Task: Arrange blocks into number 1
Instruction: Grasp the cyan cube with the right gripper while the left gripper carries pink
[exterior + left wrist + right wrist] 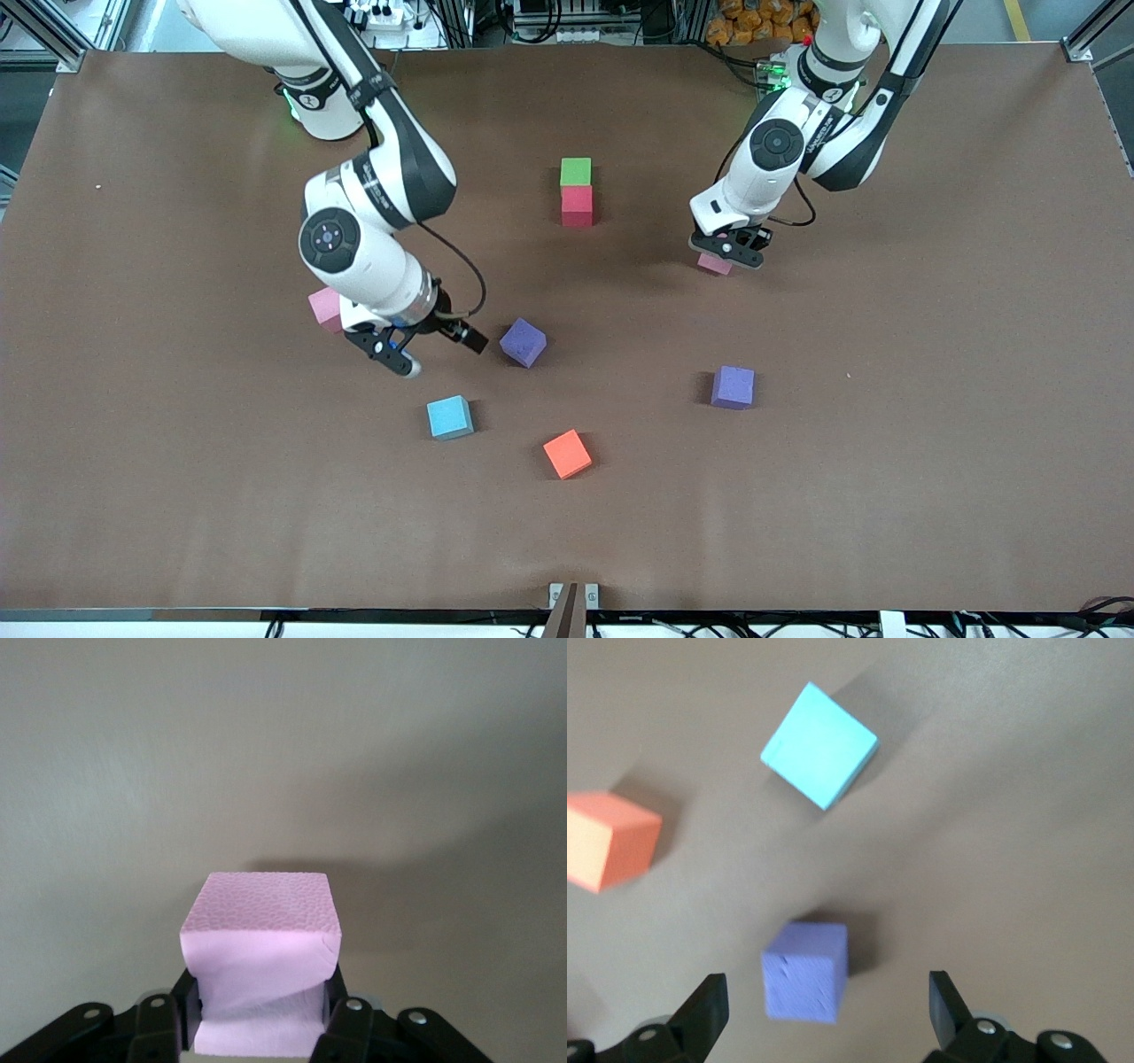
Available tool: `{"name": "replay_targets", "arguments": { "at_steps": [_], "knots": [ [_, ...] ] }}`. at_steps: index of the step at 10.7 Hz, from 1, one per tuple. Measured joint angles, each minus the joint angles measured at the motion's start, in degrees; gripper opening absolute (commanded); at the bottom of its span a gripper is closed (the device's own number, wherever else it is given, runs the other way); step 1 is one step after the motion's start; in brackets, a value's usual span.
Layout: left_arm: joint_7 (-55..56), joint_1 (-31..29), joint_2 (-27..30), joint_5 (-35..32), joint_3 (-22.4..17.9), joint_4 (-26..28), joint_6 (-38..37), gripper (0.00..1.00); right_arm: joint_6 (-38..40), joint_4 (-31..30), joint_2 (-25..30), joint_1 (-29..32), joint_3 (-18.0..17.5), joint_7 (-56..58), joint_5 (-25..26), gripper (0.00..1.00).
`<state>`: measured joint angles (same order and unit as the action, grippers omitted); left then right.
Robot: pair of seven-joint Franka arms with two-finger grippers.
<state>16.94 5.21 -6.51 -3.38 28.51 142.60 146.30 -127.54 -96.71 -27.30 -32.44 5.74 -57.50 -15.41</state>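
My left gripper (728, 251) is shut on a pink block (714, 264), low at the table toward the left arm's end. In the left wrist view the foam of this pink block (261, 939) is pinched in between the fingers (335, 1003). A green block (576, 171) and a red block (577, 205) touch in a line at mid-table. My right gripper (441, 354) hangs open beside a purple block (523, 342). That purple block (804, 972) shows ahead of the spread fingers (707, 1003), untouched.
Nearer the front camera lie a light blue block (450, 417), an orange block (567, 454) and a second purple block (733, 386). Another pink block (325, 307) is partly hidden by the right arm. Brown table (930, 425) stretches wide toward both ends.
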Motion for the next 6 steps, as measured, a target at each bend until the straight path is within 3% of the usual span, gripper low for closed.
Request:
{"name": "replay_targets", "arguments": {
  "at_steps": [3, 6],
  "knots": [
    [12.5, 5.7, -2.3, 0.9, -0.2, -7.1, -0.1, 0.01, -0.2, 5.0, -5.0, 1.9, 0.3, -6.3, 0.0, 1.00],
    [21.8, 15.2, -9.0, 1.2, -5.9, -15.7, -1.3, 0.01, -0.2, 6.4, -6.4, 5.8, 0.5, -6.4, 0.0, 1.00]
  ]
}}
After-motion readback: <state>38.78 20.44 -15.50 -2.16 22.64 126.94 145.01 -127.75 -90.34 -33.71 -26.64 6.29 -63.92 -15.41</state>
